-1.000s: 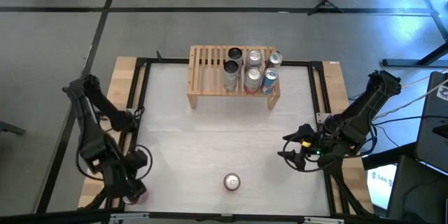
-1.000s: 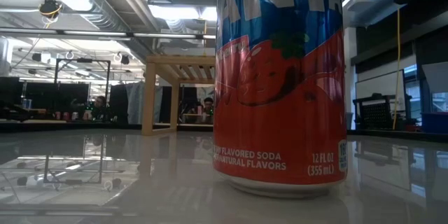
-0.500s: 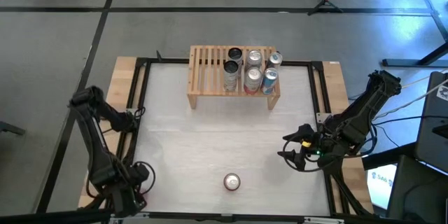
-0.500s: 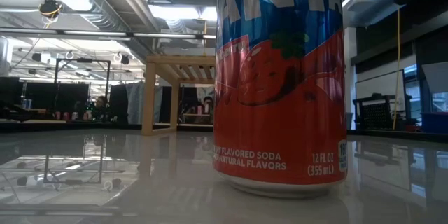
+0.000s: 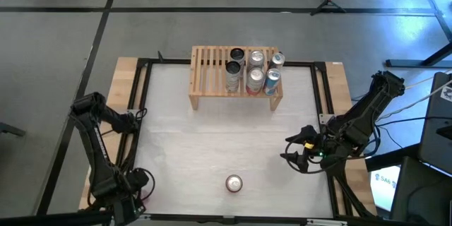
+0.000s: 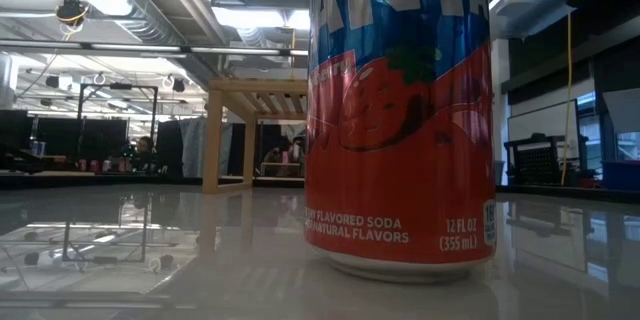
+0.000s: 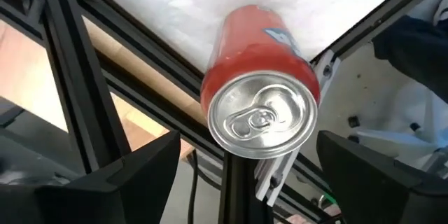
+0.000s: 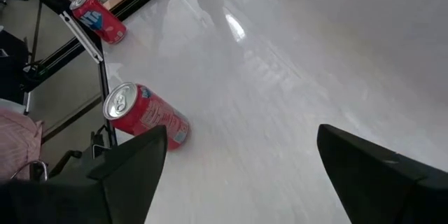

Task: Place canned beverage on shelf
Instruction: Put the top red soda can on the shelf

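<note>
We see left claw [image 5: 131, 196] lower left, fingers apart, above red can [image 7: 260, 98]. Right claw [image 5: 291, 150] mid-right, spread, empty. Shelf [image 5: 205, 67] top centre holds cans.

Robotics lab, exposed ceiling ducts [image 6: 150, 0], framed test table [image 5: 233, 141], concrete floor [image 5: 141, 35]

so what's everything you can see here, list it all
shelf: 1, light wood, slatted, table's far edge
shelf cans: 6, silver or dark tops, two rows on the shelf's right part
soda can: 1, red and blue, upright, alone near the table's front edge
second can: 1, red and blue, by the black frame, seen from both wrists
table: 1, white top, black frame
people: 2, far in the room behind
left gripper: front left corner, fingers open
right gripper: right side, fingers open
</note>
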`<control>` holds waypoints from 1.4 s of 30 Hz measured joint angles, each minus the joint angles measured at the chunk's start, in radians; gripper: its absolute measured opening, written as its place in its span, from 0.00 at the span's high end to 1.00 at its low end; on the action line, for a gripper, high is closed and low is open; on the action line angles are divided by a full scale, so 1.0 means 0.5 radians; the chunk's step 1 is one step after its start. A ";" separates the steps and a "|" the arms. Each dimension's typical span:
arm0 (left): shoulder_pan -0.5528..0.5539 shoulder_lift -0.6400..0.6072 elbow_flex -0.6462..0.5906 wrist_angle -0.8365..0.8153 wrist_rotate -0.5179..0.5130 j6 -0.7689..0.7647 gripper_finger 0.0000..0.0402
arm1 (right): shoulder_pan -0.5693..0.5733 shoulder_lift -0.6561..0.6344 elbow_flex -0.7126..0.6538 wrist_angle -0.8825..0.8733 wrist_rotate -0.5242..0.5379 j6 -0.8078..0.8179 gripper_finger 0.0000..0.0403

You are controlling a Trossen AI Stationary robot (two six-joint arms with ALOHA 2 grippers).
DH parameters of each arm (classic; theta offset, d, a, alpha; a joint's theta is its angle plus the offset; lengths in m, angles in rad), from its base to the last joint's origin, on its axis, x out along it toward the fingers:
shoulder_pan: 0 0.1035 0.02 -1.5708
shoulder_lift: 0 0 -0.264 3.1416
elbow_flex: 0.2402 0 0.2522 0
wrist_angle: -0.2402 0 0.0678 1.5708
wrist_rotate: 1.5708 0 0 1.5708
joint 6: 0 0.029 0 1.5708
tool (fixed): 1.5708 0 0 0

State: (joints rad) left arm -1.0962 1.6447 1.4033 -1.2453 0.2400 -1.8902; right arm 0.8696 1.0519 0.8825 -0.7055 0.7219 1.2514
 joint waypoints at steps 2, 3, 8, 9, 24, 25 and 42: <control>0.002 0.000 0.000 -0.001 -0.037 0.008 0.19 | 0.001 0.000 0.000 0.001 -0.003 0.000 0.11; 0.003 0.000 0.000 -0.002 -0.052 0.009 0.19 | 0.000 0.000 0.000 0.000 -0.003 0.000 0.11; 0.002 0.000 0.000 0.033 -0.087 0.013 0.19 | 0.001 0.000 0.000 0.002 -0.004 0.000 0.11; 0.002 0.000 0.000 0.033 -0.086 0.014 0.19 | 0.001 0.000 0.000 0.002 -0.004 0.000 0.11; -0.024 -0.001 -0.169 0.216 -0.081 0.014 0.19 | 0.001 0.000 0.000 -0.014 -0.017 -0.005 0.11; -0.024 -0.002 -0.181 0.221 -0.089 0.014 0.19 | 0.001 0.000 0.000 -0.015 -0.017 -0.005 0.11; 0.034 -0.002 -0.356 0.465 -0.091 0.341 0.31 | 0.000 0.001 -0.001 -0.053 -0.029 -0.005 0.11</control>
State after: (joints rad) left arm -1.0794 1.6438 1.2255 -1.0126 0.1945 -1.7195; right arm 0.8697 1.0523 0.8822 -0.7321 0.7075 1.2488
